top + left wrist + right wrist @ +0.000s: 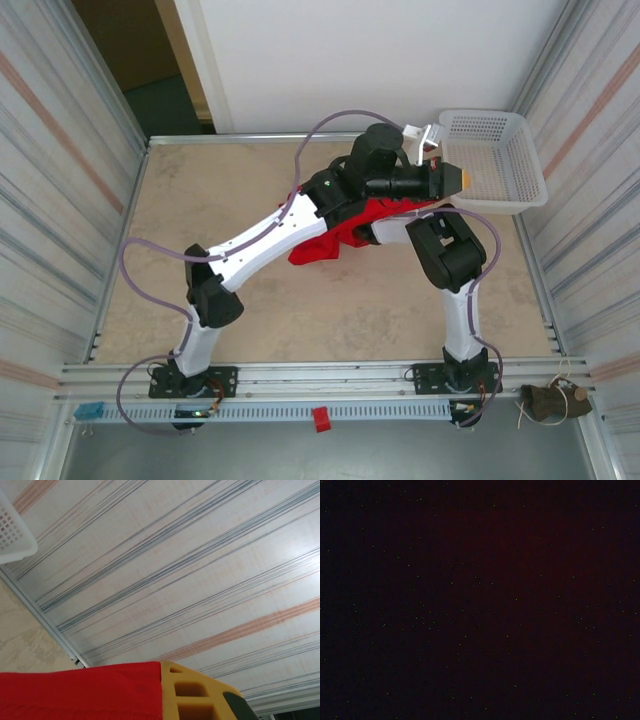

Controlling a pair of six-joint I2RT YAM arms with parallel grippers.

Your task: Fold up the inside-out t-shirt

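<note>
The inside-out t-shirt (325,245) is a bunched red heap near the middle of the table, partly hidden under both arms. A stretch of it rises toward my left gripper (462,178), which is held up beside the basket and points right. In the left wrist view red cloth (80,692) lies against the yellow finger (200,695), and the left gripper (165,685) is shut on it. My right arm (450,255) bends down and left into the red cloth, which hides its gripper. The right wrist view is dark with a faint red tint.
A white lattice basket (530,165) stands at the back right corner; its corner shows as the basket (12,535) in the left wrist view. Striped metal walls close in both sides. Bare tabletop (200,200) lies left and in front of the shirt.
</note>
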